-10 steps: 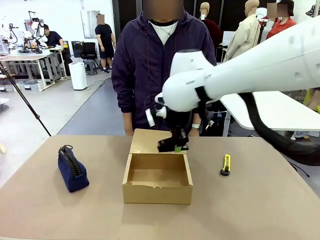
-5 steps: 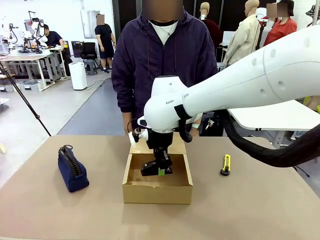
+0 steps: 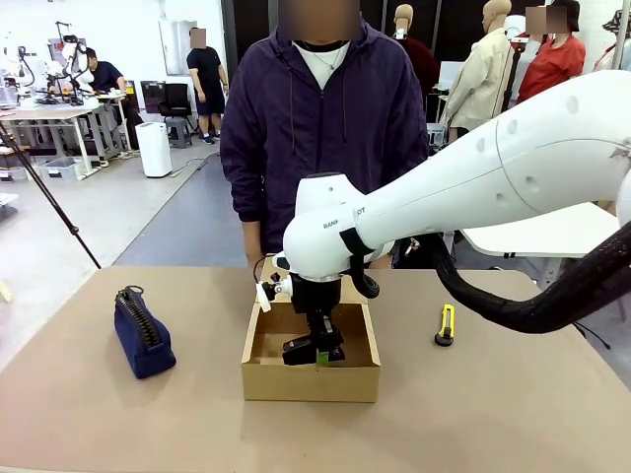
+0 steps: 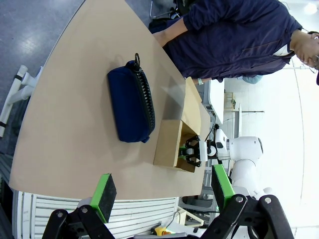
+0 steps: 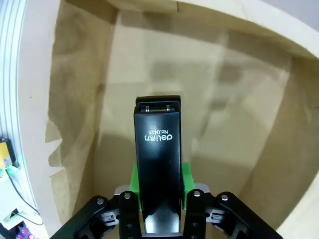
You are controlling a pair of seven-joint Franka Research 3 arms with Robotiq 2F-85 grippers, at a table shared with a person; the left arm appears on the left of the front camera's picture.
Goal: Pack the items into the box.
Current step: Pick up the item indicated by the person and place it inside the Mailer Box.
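Observation:
My right gripper (image 3: 317, 353) reaches down into the open brown cardboard box (image 3: 311, 379) at the table's middle, shut on a small black stapler (image 3: 308, 349). In the right wrist view the stapler (image 5: 158, 164) sits clamped between the green pads (image 5: 186, 179), just above the box floor (image 5: 209, 89). The navy zip pouch (image 3: 142, 331) lies on the table to the left, also seen as the pouch (image 4: 131, 103) in the left wrist view beside the box (image 4: 172, 144). The yellow-and-black utility knife (image 3: 446, 324) lies right of the box. My left gripper (image 4: 162, 191) hangs open, high above the table.
A person in a dark jacket (image 3: 320, 108) stands at the far edge right behind the box. The box's lid flap (image 3: 286, 281) lies open toward the person. My right arm (image 3: 493, 187) spans the table's right half.
My right gripper has swung left from above the box's far rim and dropped into the box with the stapler. Pouch and knife lie where they were.

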